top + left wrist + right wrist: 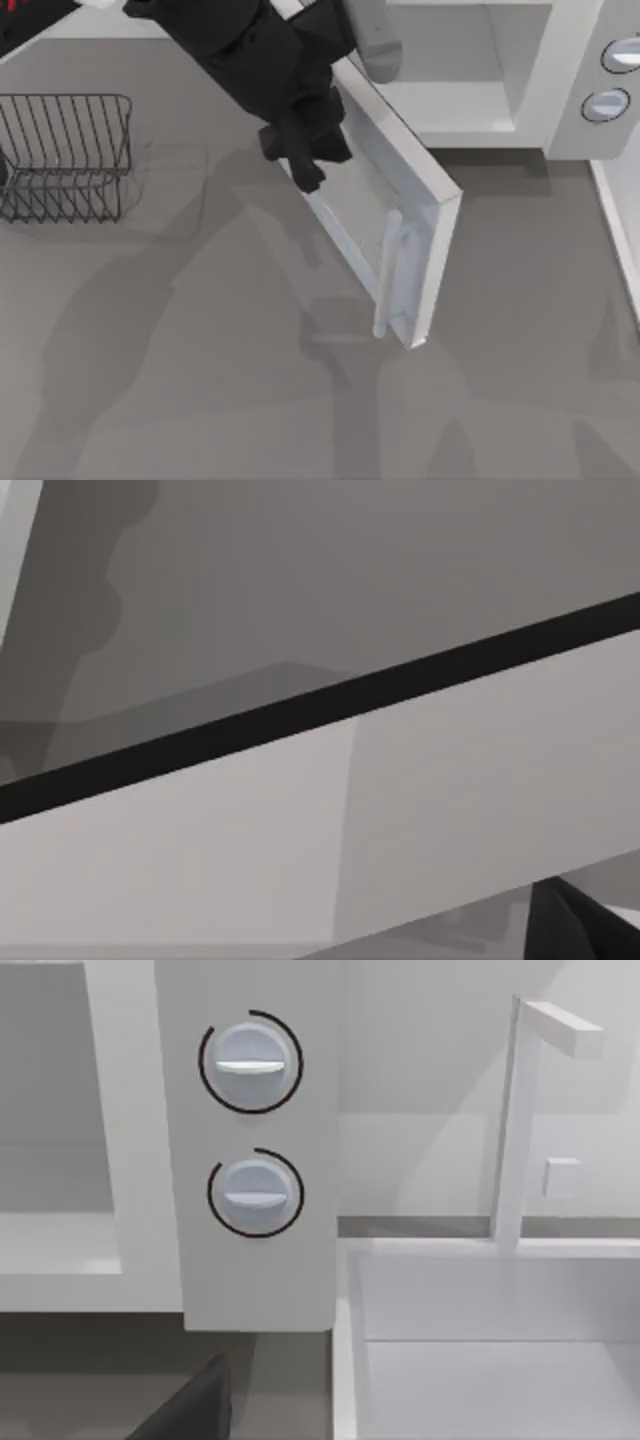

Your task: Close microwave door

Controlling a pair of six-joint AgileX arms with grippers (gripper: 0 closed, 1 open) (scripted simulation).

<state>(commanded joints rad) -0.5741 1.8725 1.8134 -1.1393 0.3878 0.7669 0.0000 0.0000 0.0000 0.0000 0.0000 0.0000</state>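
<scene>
Microwave door [385,215] about half open, swung out from microwave [560,95] at surface's far right corner; most of closing swing left, I judge. My left end effector [305,160] against door's outer face; finger opening: cannot tell. Cavity [450,60] looks empty. Wire rack [65,155] near left edge, empty. Right arm parked.

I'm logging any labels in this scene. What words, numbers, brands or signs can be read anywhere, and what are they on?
None can be read.
The microwave has two knobs, each with only a plain dark arc around it, no numbers.
The microwave door and its handle are blank.
The wire rack carries no tag.
The red marks at the top view's upper left corner are not legible.
</scene>
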